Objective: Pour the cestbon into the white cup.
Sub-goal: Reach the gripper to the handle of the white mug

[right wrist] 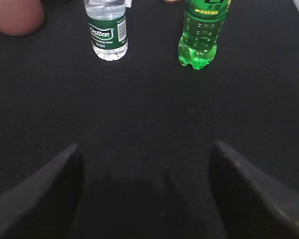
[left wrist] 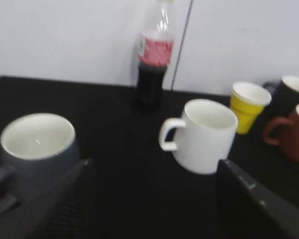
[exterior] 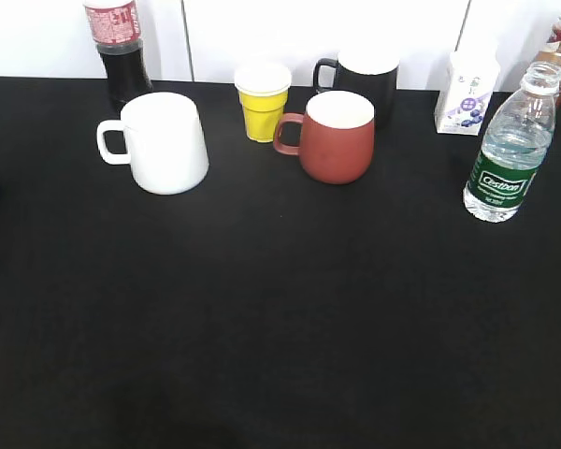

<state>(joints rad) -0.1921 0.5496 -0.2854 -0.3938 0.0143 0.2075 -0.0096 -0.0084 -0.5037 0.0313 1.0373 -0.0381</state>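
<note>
The cestbon (exterior: 510, 154), a clear ribbed bottle with a dark green label, stands upright at the right of the black table; it also shows in the right wrist view (right wrist: 107, 31), far ahead of my open, empty right gripper (right wrist: 147, 164). The white cup (exterior: 162, 142), a large white mug with its handle to the left, stands at the back left; it also shows in the left wrist view (left wrist: 203, 135), just ahead and to the right of my open, empty left gripper (left wrist: 154, 172). Neither gripper shows in the exterior view.
A yellow cup (exterior: 263, 101), a red mug (exterior: 334, 136) and a black mug (exterior: 360, 79) stand at the back middle. A cola bottle (exterior: 120, 49) is behind the white cup. A small carton (exterior: 467, 94) and a brown bottle (exterior: 559, 51) are at back right. A grey mug (left wrist: 36, 149) and a green soda bottle (right wrist: 203, 35) are nearby.
</note>
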